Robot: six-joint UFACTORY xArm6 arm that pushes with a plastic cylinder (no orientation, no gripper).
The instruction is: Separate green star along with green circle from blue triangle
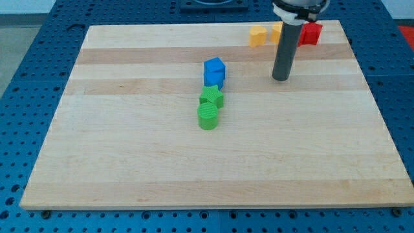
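four blocks mid counter point(129, 175), touching in a column: blue cube top, blue triangle point(214, 71), green star point(211, 98), green circle point(208, 117) below. rod tip point(280, 78) well right, touching nothing; no hand. blocks prob. light, rigid, slidey; push greens' upper sides.

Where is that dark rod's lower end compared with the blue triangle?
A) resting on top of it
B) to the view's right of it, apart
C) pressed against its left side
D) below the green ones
B: my tip stands on bare board, well right of the blue triangle, not touching.
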